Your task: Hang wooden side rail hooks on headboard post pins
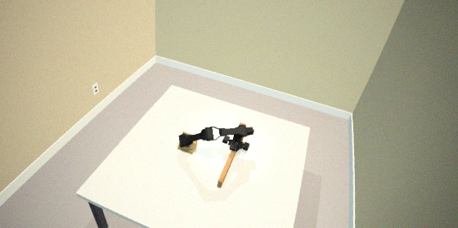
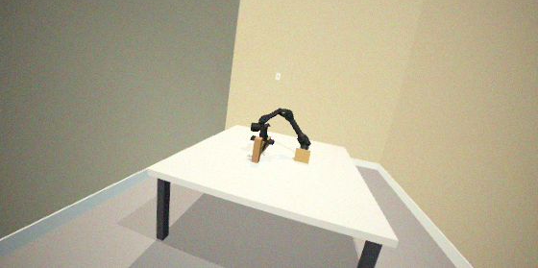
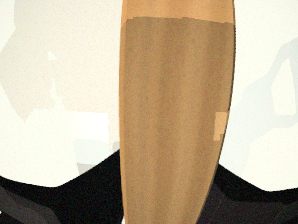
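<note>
Around the wooden rail (image 1: 227, 168) (image 3: 172, 110), jaws (image 1: 235, 146) (image 2: 262, 141) partly open, gripping both sides.

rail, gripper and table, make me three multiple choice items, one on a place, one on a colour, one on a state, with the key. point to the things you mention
1. Where is the arm's foot?
A) on the floor
B) on a tan block (image 1: 189, 149) (image 2: 303, 156)
C) on the wall

2. What colour are the visible table legs (image 1: 98, 215) (image 2: 163, 209)?
A) black
B) white
C) red

3. How is the gripper (image 1: 235, 145) (image 2: 262, 141) (image 3: 160, 149)?
A) wide open
B) shut on nothing
C) shut on the rail (image 1: 227, 169) (image 2: 257, 149) (image 3: 172, 100)

Key:
1 B: the exterior view shows the foot atop the block.
2 A: they look black beneath the white top.
3 C: the wrist view shows the rail between both jaws.
</note>
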